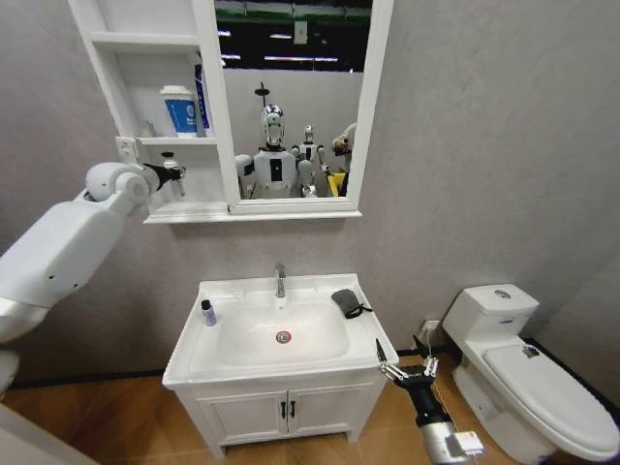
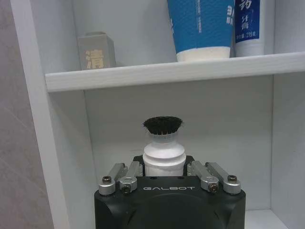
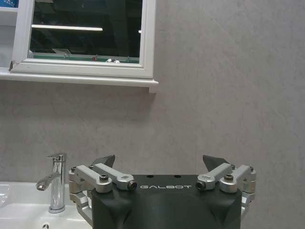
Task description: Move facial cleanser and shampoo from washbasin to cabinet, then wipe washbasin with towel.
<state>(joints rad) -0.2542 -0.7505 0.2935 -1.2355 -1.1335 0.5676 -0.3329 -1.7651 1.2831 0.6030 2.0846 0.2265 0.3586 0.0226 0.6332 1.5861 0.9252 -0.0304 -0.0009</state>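
My left gripper (image 1: 172, 175) is raised into the lowest shelf of the white cabinet (image 1: 145, 44) and is shut on the facial cleanser (image 2: 164, 153), a white bottle with a black bristly top, held upright. The bottle (image 1: 171, 167) sits just inside the shelf opening. A small dark shampoo bottle (image 1: 208, 312) stands on the left rim of the washbasin (image 1: 291, 291). The dark towel (image 1: 347, 302) lies on the basin's right rear rim. My right gripper (image 1: 390, 364) hangs open and empty by the basin's front right corner, also seen as the right gripper (image 3: 159, 162).
A blue-and-white tube (image 2: 202, 28) and a small grey box (image 2: 96, 50) stand on the shelf (image 2: 167, 71) above. A chrome tap (image 1: 280, 279) rises behind the bowl. A toilet (image 1: 528, 383) stands to the right and the two-door vanity (image 1: 286, 412) below.
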